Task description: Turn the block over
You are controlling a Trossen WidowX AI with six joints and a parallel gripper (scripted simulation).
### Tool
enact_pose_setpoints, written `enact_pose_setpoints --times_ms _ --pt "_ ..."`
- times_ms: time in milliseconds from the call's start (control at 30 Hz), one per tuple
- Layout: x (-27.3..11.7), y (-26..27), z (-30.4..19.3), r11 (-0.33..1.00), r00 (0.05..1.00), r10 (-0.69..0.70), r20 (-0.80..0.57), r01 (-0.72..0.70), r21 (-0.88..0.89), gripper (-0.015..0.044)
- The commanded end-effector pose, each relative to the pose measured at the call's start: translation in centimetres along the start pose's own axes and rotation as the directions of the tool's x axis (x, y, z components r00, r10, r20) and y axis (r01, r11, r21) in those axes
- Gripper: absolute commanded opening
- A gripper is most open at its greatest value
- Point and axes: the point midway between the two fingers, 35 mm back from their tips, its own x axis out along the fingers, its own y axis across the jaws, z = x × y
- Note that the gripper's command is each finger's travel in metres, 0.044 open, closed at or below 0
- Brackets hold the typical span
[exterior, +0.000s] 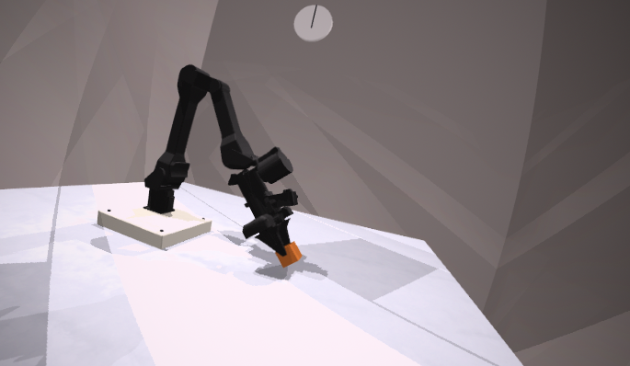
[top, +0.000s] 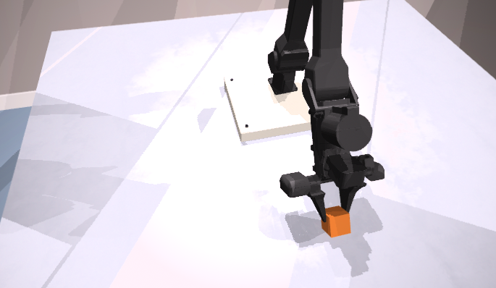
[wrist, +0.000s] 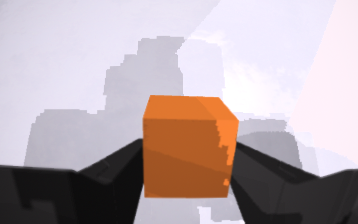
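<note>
The block (top: 337, 221) is a small orange cube with plain, flat faces and sharp edges. In the wrist view (wrist: 188, 145) one broad face fills the middle of the picture, darker across its lower part, with a lighter top face above it and a jagged bright strip down its right edge; no mark shows on any face visible in the three views, so which way the marked side points cannot be told. In the exterior view the block (exterior: 290, 254) sits tilted, one corner lowest, just above its own shadow on the table; whether that corner touches the surface cannot be told.

There is one block, and it sits between the two fingers. One finger (wrist: 112, 170) presses its left face and the other presses its right face, so the gripper (top: 334, 213) is clamped on the block, fingers about half apart, the block's far end sticking out past the fingertips.

Behind the fingers is one black arm (exterior: 188, 115), bent at a high elbow and leaning down toward the block. It stands on one cream base plate (top: 245, 116), well behind the fingers, with two small dark dots on the plate's left side. All rests on one pale table (top: 137, 217) crossed by grey shadows. On the wall far above hangs one round grey disc (exterior: 313, 23) with a dark line.
</note>
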Motion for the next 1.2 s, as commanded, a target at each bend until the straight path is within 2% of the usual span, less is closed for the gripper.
enact_pose_setpoints --times_ms 0,600,1167 --pt "0.4 0.0 -0.3 1.0 0.999 0.004 0.049 -0.004 0.001 0.0" --pt "-0.3 0.1 -1.7 1.0 0.95 0.005 0.313 -0.004 -0.003 0.0" --pt "-0.6 0.1 -1.5 1.0 0.938 0.004 0.348 -0.004 -0.002 0.0"
